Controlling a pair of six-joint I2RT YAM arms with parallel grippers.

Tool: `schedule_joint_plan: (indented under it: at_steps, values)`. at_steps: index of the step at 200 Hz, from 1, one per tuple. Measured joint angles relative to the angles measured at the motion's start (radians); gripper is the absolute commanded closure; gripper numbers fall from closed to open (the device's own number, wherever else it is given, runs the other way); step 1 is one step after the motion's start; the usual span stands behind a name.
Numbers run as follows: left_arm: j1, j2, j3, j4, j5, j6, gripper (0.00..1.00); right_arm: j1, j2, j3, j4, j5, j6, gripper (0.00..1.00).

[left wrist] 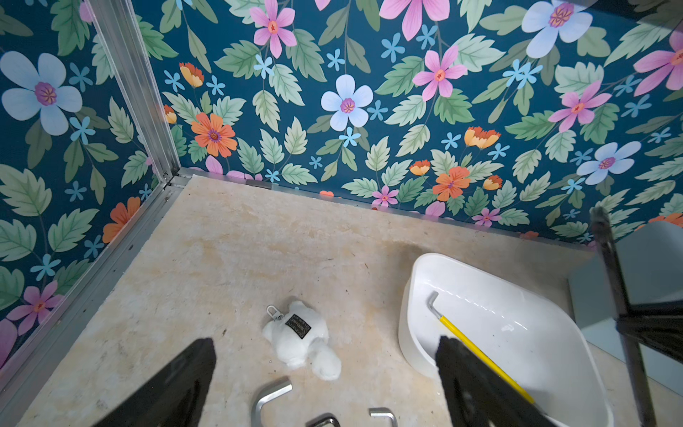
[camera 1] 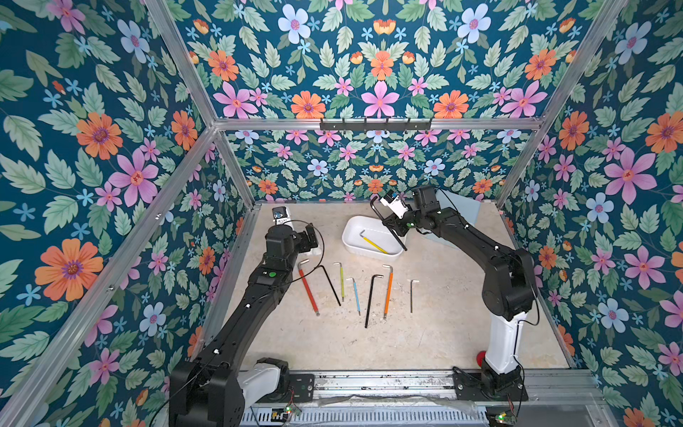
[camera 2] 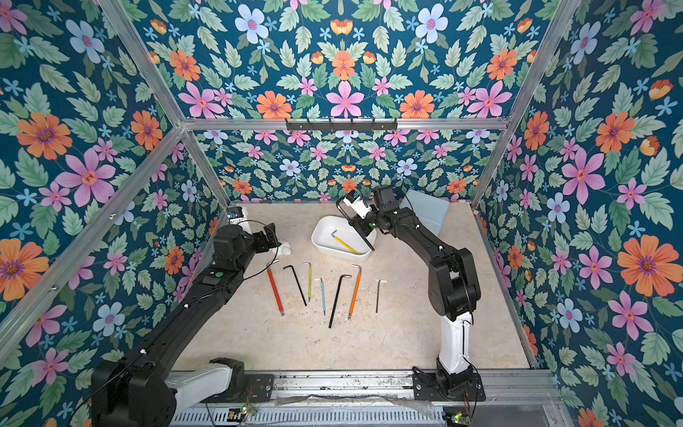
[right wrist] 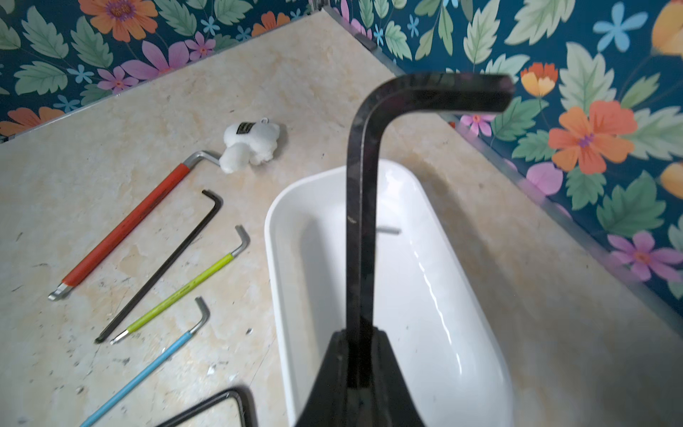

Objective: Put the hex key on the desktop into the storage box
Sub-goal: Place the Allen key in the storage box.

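Right wrist: right fingers (right wrist: 330,373) clamp black hex key (right wrist: 360,222), near-upright above storage box (right wrist: 286,281), bend uppermost; left fingers (left wrist: 464,373) spread.

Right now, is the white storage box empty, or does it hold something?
Not empty: a yellow hex key lies inside the storage box, seen in both top views.

Nine hex keys (camera 1: 388,292): seven on the bench (camera 1: 443,332), one in the single storage box (camera 1: 354,225), one black hex key (right wrist: 359,207) held. One plush toy (left wrist: 299,338), one blue box (camera 2: 432,212).
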State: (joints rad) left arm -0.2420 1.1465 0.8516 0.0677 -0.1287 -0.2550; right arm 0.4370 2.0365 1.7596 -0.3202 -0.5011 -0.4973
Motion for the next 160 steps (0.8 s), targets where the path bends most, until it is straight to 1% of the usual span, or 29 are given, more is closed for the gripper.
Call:
schedule_joint_plan:
  at_steps: [40, 85, 119, 160]
  values:
    - [0.0, 0.009, 0.0, 0.0, -0.002, 0.0, 0.0, 0.032, 0.151, 0.186, -0.069, -0.001, -0.028, 1.0]
    - [0.0, 0.02, 0.0, 0.001, -0.005, 0.003, 0.01, 0.047, 0.329, 0.406, -0.217, 0.033, -0.04, 1.0]
    - [0.0, 0.027, 0.0, 0.003, -0.008, 0.006, 0.01, 0.066, 0.385, 0.442, -0.298, 0.065, -0.051, 1.0]
    - [0.0, 0.039, 0.0, 0.007, -0.006, 0.012, 0.01, 0.074, 0.42, 0.446, -0.328, 0.085, -0.053, 1.0]
